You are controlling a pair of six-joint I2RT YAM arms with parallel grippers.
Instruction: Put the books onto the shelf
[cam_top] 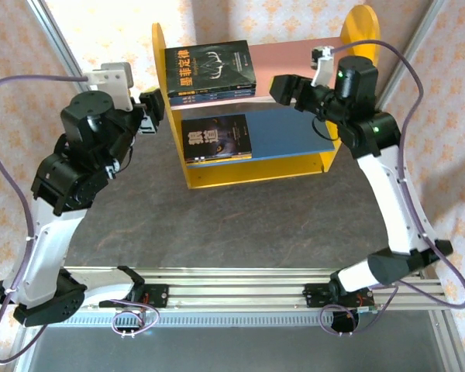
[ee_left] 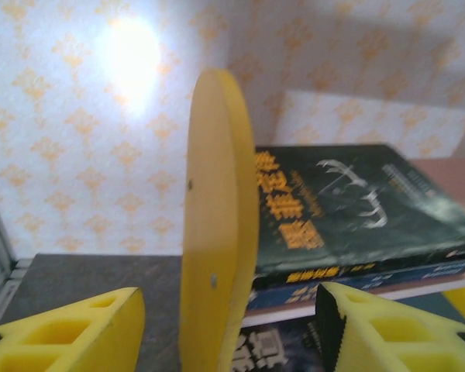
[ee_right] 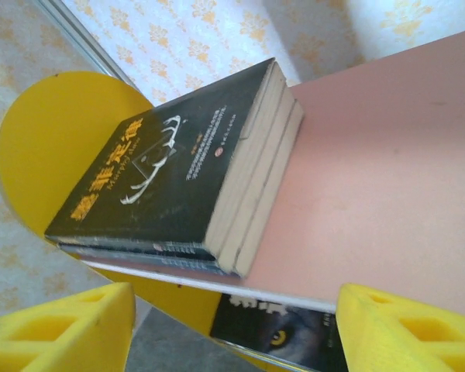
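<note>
Top external — books (cam_top: 209, 70) on shelf (cam_top: 256, 172)

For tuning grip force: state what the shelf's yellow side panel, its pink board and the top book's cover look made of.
Yellow side panel: likely painted wood or fibreboard; matte, rigid, thick rounded edge with small fastener marks.
Pink board: same sort, flat matte paint.
Top book: paper, cover with slight sheen; page edges show cream.
</note>
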